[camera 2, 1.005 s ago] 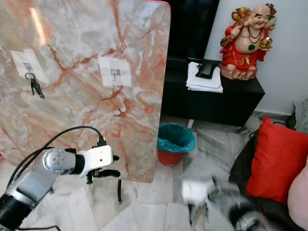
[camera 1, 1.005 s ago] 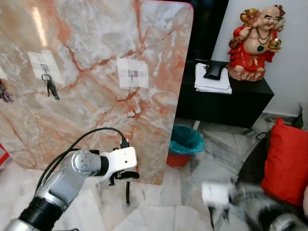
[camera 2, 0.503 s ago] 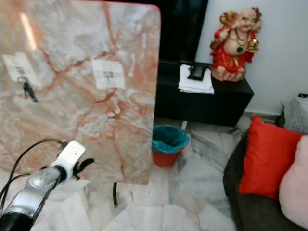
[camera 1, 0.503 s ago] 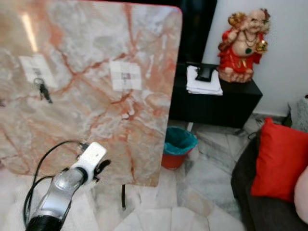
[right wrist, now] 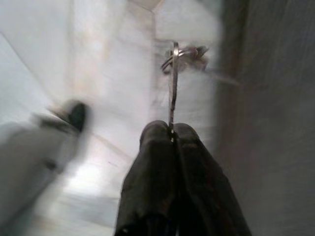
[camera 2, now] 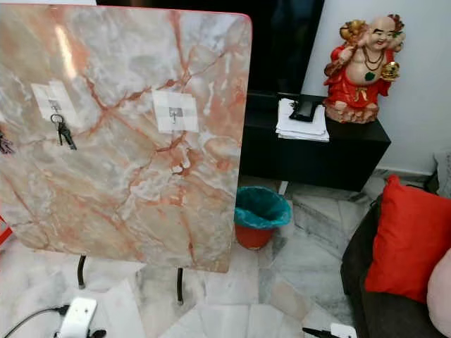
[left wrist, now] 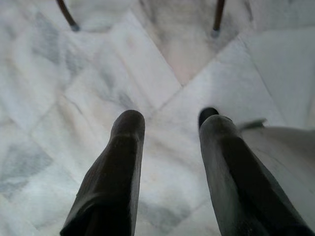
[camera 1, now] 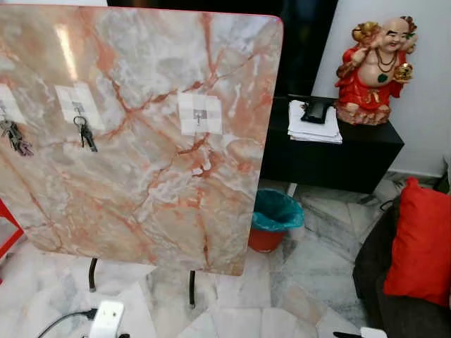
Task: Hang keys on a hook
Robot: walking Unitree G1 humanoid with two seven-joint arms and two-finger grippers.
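A tall marble board [camera 1: 141,176] stands on thin legs and carries three taped hooks. One bunch of keys [camera 1: 13,135] hangs on the far-left hook and another bunch [camera 1: 86,134] on the hook beside it. The right-hand hook [camera 1: 198,114] is bare. My right gripper [right wrist: 171,129] is shut on a metal key ring [right wrist: 173,83], with blurred keys [right wrist: 189,55] dangling beyond it; this arm is low at the lower right [camera 1: 370,332]. My left gripper [left wrist: 170,123] is open over the marble floor with nothing between its fingers; its white wrist [camera 1: 106,320] is at the bottom edge.
A teal-lined bin [camera 1: 273,218] sits on the floor right of the board. Behind it a black cabinet [camera 1: 331,158] holds papers [camera 1: 313,127] and a red figurine [camera 1: 377,63]. A red cushion [camera 1: 421,243] lies on a dark sofa at the right.
The camera has shifted. My left arm has dropped from mid-picture to the bottom edge. The right arm, a blur at the lower right before, now sits at the bottom edge.
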